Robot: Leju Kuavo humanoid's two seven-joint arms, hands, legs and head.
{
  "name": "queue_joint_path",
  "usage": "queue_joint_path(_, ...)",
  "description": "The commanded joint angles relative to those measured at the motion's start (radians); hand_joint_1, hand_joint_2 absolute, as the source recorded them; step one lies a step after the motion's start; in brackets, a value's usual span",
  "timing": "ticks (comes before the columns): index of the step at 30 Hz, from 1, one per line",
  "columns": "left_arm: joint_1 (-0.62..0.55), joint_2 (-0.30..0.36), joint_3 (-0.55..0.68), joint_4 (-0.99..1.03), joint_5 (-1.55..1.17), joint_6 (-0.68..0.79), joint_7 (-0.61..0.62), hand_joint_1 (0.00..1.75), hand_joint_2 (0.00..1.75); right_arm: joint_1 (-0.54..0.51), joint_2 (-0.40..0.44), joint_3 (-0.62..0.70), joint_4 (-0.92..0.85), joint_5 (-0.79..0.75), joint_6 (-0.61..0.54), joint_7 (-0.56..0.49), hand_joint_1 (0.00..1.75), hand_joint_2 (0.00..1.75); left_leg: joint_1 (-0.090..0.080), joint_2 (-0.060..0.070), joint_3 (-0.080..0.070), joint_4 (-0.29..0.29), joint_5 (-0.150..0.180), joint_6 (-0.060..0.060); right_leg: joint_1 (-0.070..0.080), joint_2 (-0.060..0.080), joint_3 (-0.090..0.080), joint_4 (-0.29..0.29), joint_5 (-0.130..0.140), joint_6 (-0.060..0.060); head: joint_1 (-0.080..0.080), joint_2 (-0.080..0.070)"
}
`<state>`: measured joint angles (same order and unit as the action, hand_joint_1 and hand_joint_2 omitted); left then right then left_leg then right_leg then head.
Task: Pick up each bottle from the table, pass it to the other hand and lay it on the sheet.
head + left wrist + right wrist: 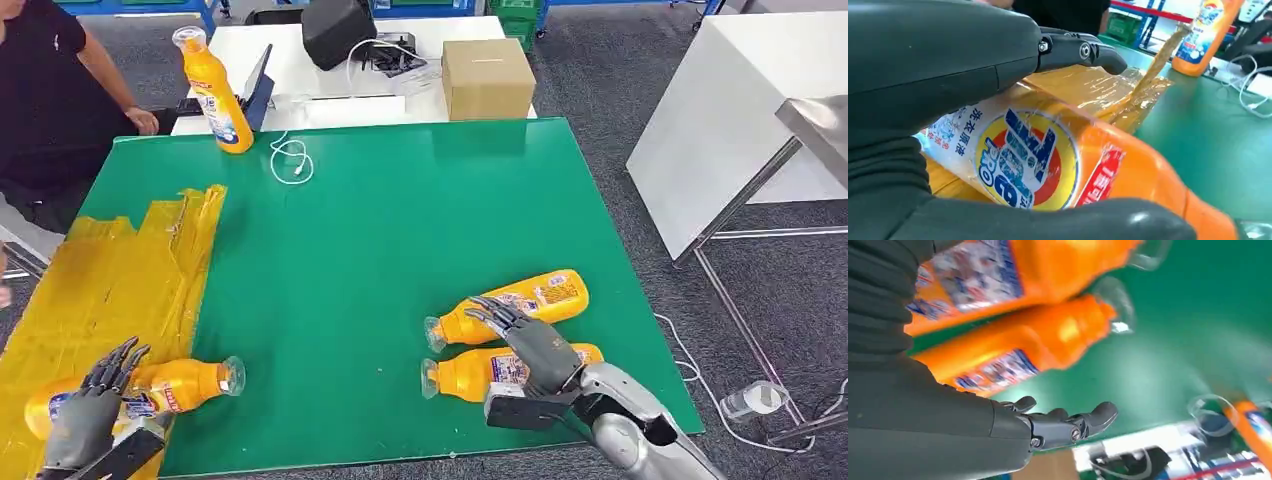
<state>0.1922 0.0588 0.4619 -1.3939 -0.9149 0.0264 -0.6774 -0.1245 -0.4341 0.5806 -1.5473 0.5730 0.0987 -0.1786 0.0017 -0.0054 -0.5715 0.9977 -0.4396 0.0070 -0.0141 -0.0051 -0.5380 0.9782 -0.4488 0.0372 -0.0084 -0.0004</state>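
Note:
An orange detergent bottle [185, 384] lies across the near edge of the yellow sheet [110, 270], its clear cap pointing right onto the green table [400, 220]. My left hand [92, 412] is at its base with the fingers straight and apart; in the left wrist view the bottle [1048, 165] lies between fingers [1073, 50] and thumb, which are not closed on it. Two more bottles [520, 298] [465, 373] lie side by side near the front right. My right hand [530, 345] hovers over them, fingers [1068, 422] outstretched and holding nothing. Another bottle [215, 95] stands upright at the far left.
A person [50, 90] sits at the table's far left corner. A white cable [290, 160] lies near the upright bottle. Behind the table are a cardboard box [487, 75] and a black bag [338, 30]. A white table [720, 110] stands to the right.

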Motion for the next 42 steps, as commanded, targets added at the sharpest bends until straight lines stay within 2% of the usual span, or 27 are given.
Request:
queue_joint_path(1,0.011,-0.092,0.088,-0.075,0.236,-0.083,-0.021,0.0,0.0,0.109,-0.104,-0.072,-0.039,-0.012,0.019,0.023,0.0,1.75,0.002,-0.002,0.001,0.0,-0.002,0.0,0.002,-0.002,0.003,-0.003,-0.001,-0.001,0.0,0.0)
queue_joint_path(5,0.023,-0.1,0.075,-0.162,0.506,-0.158,-0.021,0.0,0.0,0.228,-0.135,-0.131,-0.129,0.018,0.002,0.039,0.0,1.75,0.001,-0.003,-0.001,0.001,-0.001,0.0,0.001,-0.003,0.001,-0.001,-0.002,-0.001,0.0,0.0)
queue_joint_path(15,0.026,-0.094,0.057,-0.186,0.579,-0.166,-0.021,0.0,0.0,0.3,-0.196,-0.16,-0.185,0.028,-0.021,0.083,0.0,1.75,0.0,-0.001,-0.006,0.0,-0.001,0.0,0.0,-0.001,-0.004,-0.001,-0.001,0.0,0.0,0.0)
queue_joint_path(22,0.026,-0.094,0.057,-0.186,0.579,-0.166,-0.021,0.0,0.0,0.3,-0.196,-0.16,-0.185,0.028,-0.021,0.083,0.0,1.75,0.0,0.0,-0.006,0.0,0.0,0.0,0.0,0.0,-0.005,-0.001,0.0,0.0,0.0,0.0)
queue_joint_path(24,0.023,-0.097,0.052,-0.188,0.608,-0.186,-0.021,0.0,0.0,0.295,-0.187,-0.159,-0.17,0.068,-0.038,0.114,0.0,1.75,0.001,0.0,-0.003,0.0,-0.002,0.0,0.002,0.0,-0.001,-0.002,-0.001,-0.002,0.0,0.0)
queue_joint_path(29,0.024,-0.107,0.023,-0.211,0.603,-0.186,-0.021,0.0,0.0,0.234,-0.103,-0.162,-0.069,0.165,-0.079,0.145,0.0,1.75,0.001,0.001,-0.003,-0.001,-0.001,0.0,0.001,0.001,-0.002,-0.003,0.0,-0.001,0.0,0.0)
queue_joint_path(33,0.011,-0.109,-0.004,-0.204,0.591,-0.185,-0.021,0.0,0.0,0.193,-0.075,-0.164,-0.001,0.212,-0.062,0.158,0.0,1.75,0.001,0.001,-0.004,-0.001,0.0,0.0,0.001,0.001,-0.003,-0.003,0.001,-0.001,0.0,0.0)
queue_joint_path(42,0.0,-0.1,-0.035,-0.199,0.6,-0.185,-0.021,0.0,0.0,0.162,-0.074,-0.151,0.069,0.237,-0.01,0.168,0.0,1.75,0.002,0.001,-0.002,-0.001,-0.001,-0.001,0.002,0.001,-0.001,-0.004,0.0,-0.002,0.0,0.0)
